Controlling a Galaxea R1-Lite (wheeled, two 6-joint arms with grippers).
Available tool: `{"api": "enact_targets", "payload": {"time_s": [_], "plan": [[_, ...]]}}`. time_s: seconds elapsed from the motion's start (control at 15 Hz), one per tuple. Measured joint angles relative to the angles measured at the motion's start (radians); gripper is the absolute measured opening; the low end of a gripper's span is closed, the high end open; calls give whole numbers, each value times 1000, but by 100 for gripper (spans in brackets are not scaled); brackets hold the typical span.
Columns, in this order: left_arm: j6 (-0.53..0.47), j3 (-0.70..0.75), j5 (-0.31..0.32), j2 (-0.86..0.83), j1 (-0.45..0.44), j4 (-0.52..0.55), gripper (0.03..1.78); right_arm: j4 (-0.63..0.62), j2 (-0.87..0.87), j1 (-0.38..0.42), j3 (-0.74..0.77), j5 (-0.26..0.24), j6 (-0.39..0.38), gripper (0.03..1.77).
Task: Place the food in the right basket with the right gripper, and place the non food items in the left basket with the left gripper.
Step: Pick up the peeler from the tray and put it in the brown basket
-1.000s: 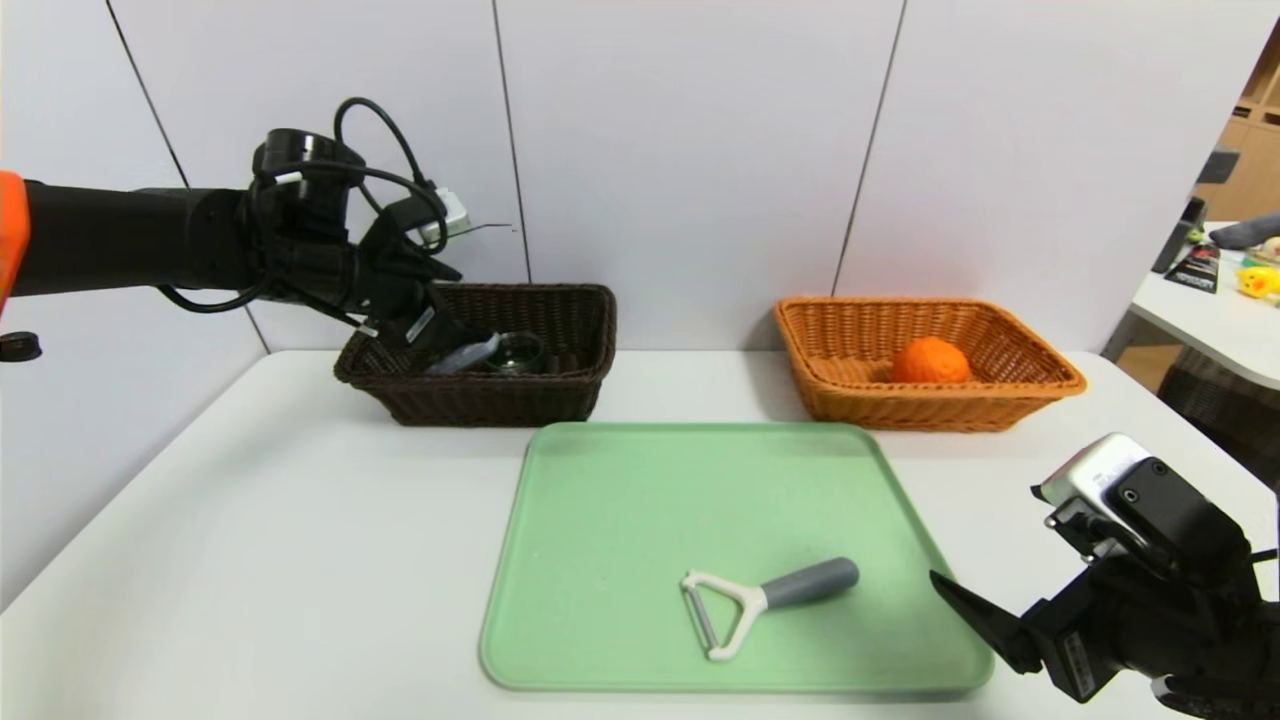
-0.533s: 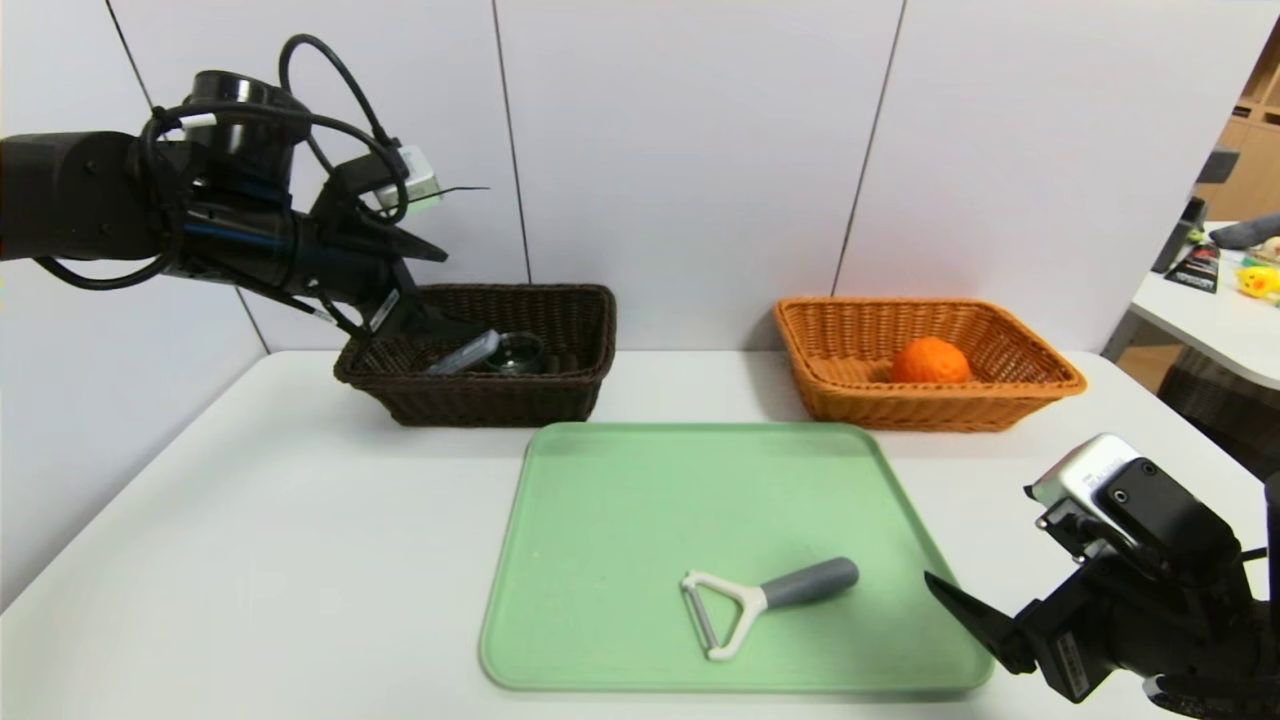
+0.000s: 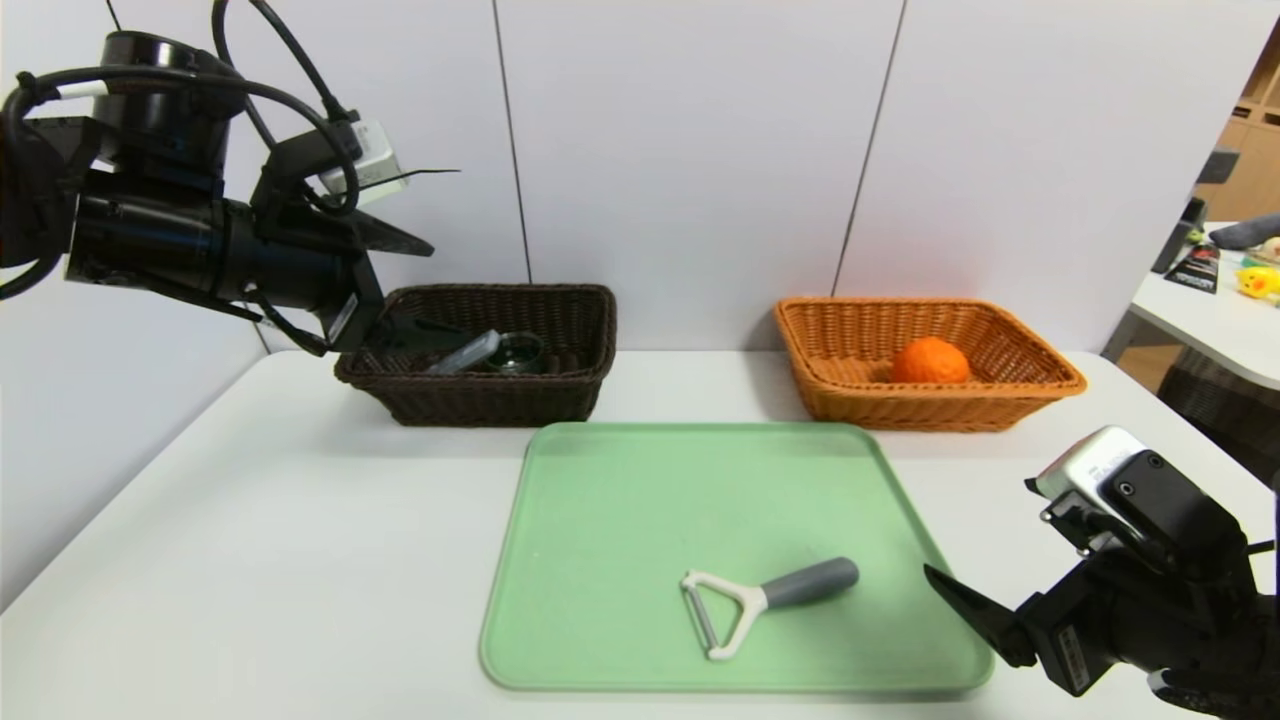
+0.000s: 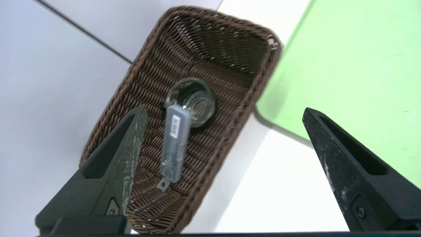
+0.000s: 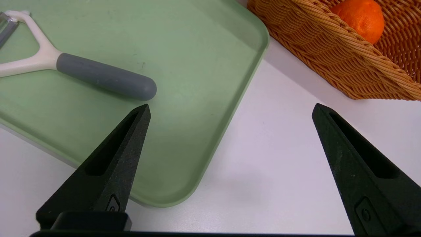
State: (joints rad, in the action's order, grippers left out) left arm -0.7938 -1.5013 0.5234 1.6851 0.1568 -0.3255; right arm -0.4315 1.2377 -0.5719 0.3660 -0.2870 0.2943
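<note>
- Our left gripper (image 4: 225, 110) stands spread and holds nothing, poised at the dark brown basket (image 3: 480, 395) where the non-food things belong.
- In that basket we see the grey bar (image 4: 176, 143) and the glass dish (image 4: 192, 102); both are there, we judge, because neither is food.
- The bar lies at a slant, one end against the dish, which seems to prop it; we see nothing gripping either.
- The orange fruit (image 3: 930, 361) sits inside the orange-tan basket (image 3: 905, 408), the right-hand one, since it is the food.
- Our right gripper (image 5: 232, 105) is also spread and empty, parked by the near right corner of the green tray (image 3: 650, 500), apart from the peeler.
- The peeler (image 3: 815, 583) lies flat on the tray, its grey handle towards our right and its white fork towards our left; it is the last item we have to sort.
- As a non-food item, it calls for the left gripper, which we would bring over the tray and close across the handle.
- The handle looks rounded, so it may roll or swivel if we pinch off-centre; a grip near its middle should steady it.
</note>
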Motion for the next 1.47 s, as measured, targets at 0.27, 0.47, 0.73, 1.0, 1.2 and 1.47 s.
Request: {"api": "enact_targets", "payload": {"time_s": [0.27, 0.47, 0.73, 1.0, 1.2, 1.47], "plan": [[-2, 92, 0, -98, 61, -1, 169, -1, -2, 0, 1, 0, -1, 169], [-2, 155, -1, -167, 122, -33, 169, -15, -4, 0, 1, 0, -1, 169], [-2, 221, -4, -230, 221, -70, 169, -21, -5, 0, -1, -1, -3, 169], [0, 269, -7, -255, 331, -78, 169, -21, -11, 0, 0, -1, -2, 169], [3, 295, -13, -248, 400, -72, 169, -21, -18, 0, 0, -1, -3, 169], [6, 306, -22, -212, 451, -61, 169, -21, -22, 0, 0, -1, -3, 169]]}}
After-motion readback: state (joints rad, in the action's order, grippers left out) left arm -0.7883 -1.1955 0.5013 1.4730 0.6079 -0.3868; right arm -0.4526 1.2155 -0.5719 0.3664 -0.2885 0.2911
